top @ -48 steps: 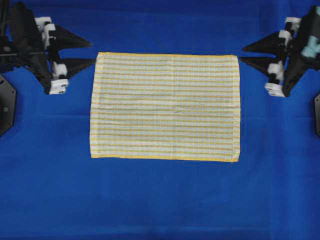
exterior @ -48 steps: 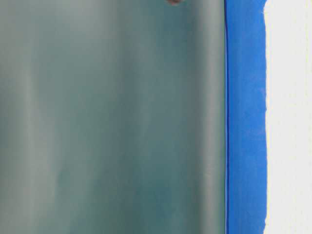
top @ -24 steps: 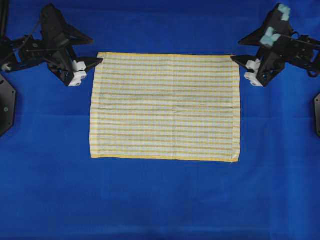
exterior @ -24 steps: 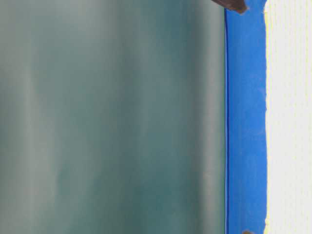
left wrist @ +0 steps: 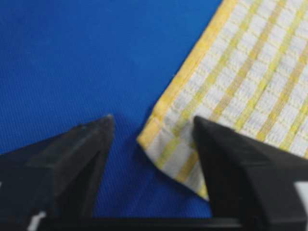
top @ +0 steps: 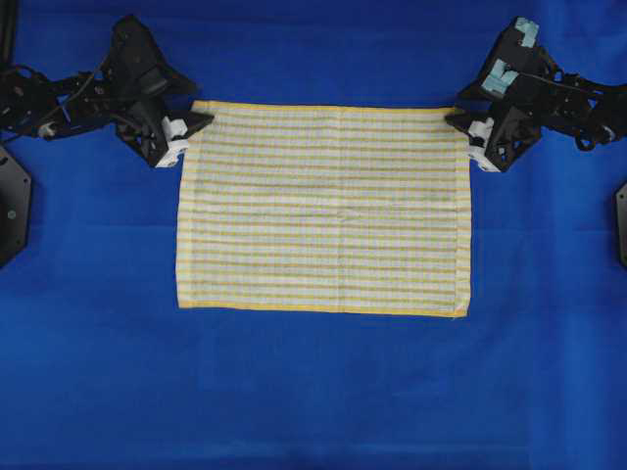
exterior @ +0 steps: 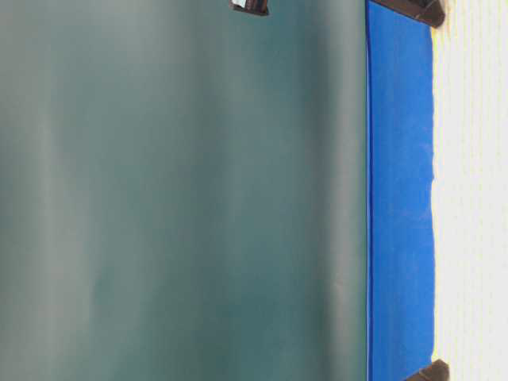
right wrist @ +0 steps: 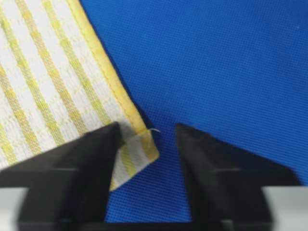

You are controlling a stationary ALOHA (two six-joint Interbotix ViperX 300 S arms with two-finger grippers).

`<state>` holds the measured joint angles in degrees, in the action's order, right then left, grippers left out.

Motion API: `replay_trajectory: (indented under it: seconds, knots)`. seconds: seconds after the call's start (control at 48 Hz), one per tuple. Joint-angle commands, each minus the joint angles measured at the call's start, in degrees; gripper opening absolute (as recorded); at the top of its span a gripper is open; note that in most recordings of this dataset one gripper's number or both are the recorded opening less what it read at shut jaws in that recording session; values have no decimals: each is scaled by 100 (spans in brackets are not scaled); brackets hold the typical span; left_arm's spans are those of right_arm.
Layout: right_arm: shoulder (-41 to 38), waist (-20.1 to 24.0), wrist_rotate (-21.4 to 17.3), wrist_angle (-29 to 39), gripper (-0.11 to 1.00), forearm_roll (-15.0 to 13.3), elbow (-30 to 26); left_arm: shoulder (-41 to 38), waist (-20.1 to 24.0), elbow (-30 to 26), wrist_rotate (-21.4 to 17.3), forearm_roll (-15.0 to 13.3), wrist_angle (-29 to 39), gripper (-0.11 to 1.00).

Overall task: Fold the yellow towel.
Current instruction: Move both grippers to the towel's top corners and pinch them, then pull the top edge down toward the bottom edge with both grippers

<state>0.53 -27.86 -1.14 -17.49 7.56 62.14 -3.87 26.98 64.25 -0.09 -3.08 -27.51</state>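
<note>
The yellow towel (top: 323, 211) lies flat and spread out on the blue table cover, white with yellow checks and yellow hems. My left gripper (top: 200, 110) is at its far left corner. In the left wrist view that gripper (left wrist: 153, 122) is open, the towel corner (left wrist: 159, 144) lies between the black fingers, and the right finger (left wrist: 231, 159) rests over the cloth. My right gripper (top: 457, 110) is at the far right corner. It is open too (right wrist: 147, 127), the corner (right wrist: 139, 151) lies in the gap, and the left finger (right wrist: 82, 163) covers the cloth.
The blue cover (top: 313, 401) stretches around the towel on all sides. Black arm bases sit at the left edge (top: 12, 206) and right edge (top: 621, 220). The table-level view shows mostly a grey-green surface (exterior: 182, 190) beside a blue strip (exterior: 399, 190).
Both grippers have come inward and down from beside the towel to its two far corners. Their jaws now stand wider around the corners. The towel has not moved.
</note>
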Motion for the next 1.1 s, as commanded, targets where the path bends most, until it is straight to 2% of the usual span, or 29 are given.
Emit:
replay_trajectory:
  seconds: [0.0,0.146,0.208,0.229,0.813,1.084]
  knots:
    - [-9,-18,9,-62,41,9,-88,-9,44,-53,0,-18,9,52]
    - [-26,-9,9,-202,7,18,-79,-9,44,-53,9,-18,18,19]
    - [-26,-9,18,-308,4,9,-70,-9,44,-53,9,-18,18,7]
    - [-26,-9,18,-334,4,0,-79,0,35,-62,9,-18,9,6]
    - [422,-299,97,-299,4,0,-158,246,-18,-290,-18,-18,18,6]
    - [545,-299,70,-105,4,9,-123,483,-26,-281,-18,-18,62,6]
